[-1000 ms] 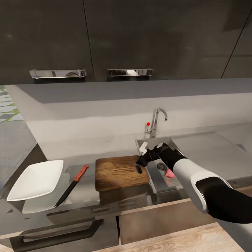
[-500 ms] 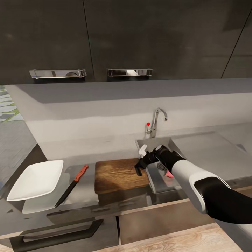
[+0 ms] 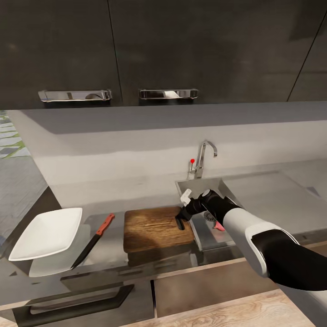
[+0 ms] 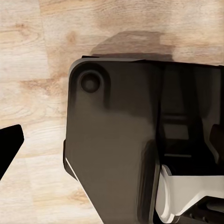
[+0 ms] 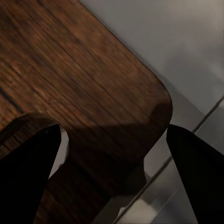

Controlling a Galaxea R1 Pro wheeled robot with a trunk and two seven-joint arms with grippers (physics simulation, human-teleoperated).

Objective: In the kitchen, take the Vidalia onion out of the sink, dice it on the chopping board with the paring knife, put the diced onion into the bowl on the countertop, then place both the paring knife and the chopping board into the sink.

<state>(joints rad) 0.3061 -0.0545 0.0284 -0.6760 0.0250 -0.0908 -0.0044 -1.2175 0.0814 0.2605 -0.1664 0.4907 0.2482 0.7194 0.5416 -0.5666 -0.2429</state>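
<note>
Dark brown, grained chopping board [image 3: 156, 228] lies on the grey tabletop [image 3: 113, 193] beside the steel sink [image 3: 213, 229], right gripper [image 3: 180, 218] spread apart over its handle end.

The right arm comes in from about 4 o'clock, its black upper sleeve giving way to a white forearm, then a black wrist angled toward 10 o'clock. The right gripper [image 3: 181, 218] points down and away from the body, its two dark fingers [image 5: 28, 172] spread wide apart with the handle end of the chopping board between them. By the left wrist, one dark fingertip [image 4: 8, 147] of the left gripper shows at the edge, beside the robot's own dark body.
</note>
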